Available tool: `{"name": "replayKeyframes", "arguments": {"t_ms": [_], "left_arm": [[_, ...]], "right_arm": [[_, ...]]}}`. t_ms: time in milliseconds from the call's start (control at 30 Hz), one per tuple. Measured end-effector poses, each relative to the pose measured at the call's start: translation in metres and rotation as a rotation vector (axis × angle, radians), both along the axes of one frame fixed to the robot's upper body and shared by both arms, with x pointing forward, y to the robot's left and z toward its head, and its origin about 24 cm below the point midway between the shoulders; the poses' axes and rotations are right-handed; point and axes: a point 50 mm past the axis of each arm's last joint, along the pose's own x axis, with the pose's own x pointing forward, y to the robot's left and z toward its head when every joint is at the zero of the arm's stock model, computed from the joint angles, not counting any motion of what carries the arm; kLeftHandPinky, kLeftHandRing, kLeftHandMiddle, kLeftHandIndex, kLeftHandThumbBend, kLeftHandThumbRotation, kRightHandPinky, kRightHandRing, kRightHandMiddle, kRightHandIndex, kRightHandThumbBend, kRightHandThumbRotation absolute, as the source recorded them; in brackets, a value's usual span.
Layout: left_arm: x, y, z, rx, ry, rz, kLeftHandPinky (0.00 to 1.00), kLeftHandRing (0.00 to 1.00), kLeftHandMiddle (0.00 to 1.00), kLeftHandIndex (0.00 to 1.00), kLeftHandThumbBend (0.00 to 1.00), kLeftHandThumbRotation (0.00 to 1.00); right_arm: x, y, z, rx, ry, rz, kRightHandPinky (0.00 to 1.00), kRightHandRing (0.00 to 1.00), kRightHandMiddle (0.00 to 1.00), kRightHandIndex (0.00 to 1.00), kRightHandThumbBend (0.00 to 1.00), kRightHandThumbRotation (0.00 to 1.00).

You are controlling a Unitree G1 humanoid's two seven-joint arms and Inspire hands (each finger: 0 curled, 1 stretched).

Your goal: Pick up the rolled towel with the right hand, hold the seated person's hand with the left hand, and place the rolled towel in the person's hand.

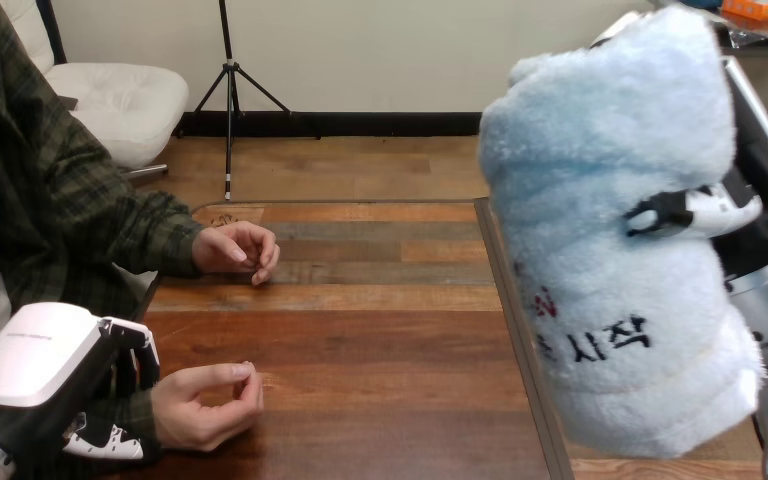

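Blue rolled towel (pixel 600 150), black lettering; right hand (pixel 705 212) clasping

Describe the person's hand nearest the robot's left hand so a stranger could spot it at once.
On the wooden table, the person's two hands rest along the left side. Take the person's hand near the view's bottom edge, loosely curled, with the left hand at its wrist; the person's other hand lies farther up, alone.

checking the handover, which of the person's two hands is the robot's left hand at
The person's lower hand: the robot's black-and-white left hand curls round its wrist. The upper hand lies apart.
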Motion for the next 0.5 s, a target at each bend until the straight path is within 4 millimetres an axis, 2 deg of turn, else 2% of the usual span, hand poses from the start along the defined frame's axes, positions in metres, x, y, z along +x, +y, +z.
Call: {"name": "replayKeyframes", "arguments": {"t_ms": [500], "left_arm": [[0.0001,0.0008,0.0012,0.008,-0.007,-0.011,0.30,0.32,0.35,0.37,0.86,0.00]], "right_arm": [[-0.0039,-0.0027,0.0079,0.029,0.002,0.043,0.08,0.14,0.18,0.17,0.81,0.00]]}}
